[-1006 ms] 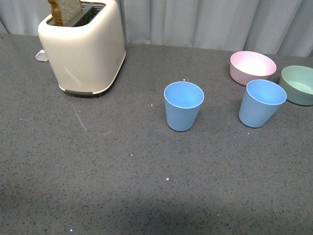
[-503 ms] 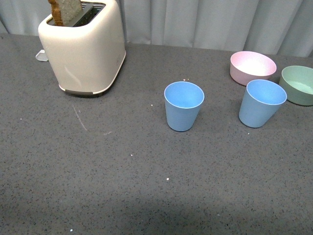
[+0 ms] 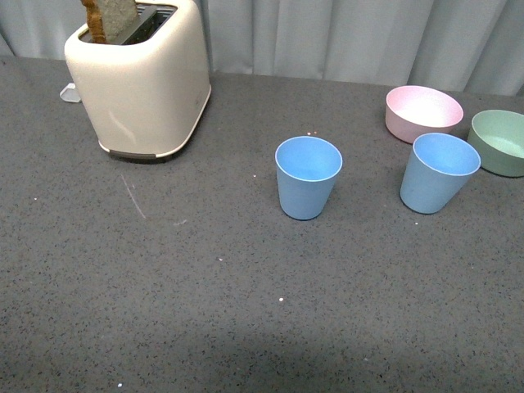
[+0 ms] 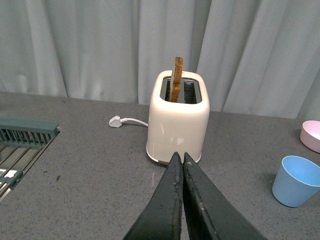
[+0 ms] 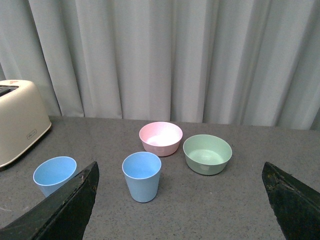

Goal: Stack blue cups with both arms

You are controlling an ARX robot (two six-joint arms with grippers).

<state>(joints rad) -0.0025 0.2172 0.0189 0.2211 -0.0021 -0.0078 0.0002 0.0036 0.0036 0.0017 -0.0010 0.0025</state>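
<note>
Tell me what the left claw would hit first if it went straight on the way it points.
Probably the toaster: the shut left claw aims at its lower front, with only countertop between. Depth is unclear, so a downward path could touch the countertop first.

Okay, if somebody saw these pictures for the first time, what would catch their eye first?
A cream-coloured toaster with a slice of brown toast sticking up stands at the far left of the grey speckled table. One matte light-blue plastic tumbler stands upright near the middle, and its twin tumbler stands apart to the right, just in front of a pink round bowl and a pale green bowl.
</note>
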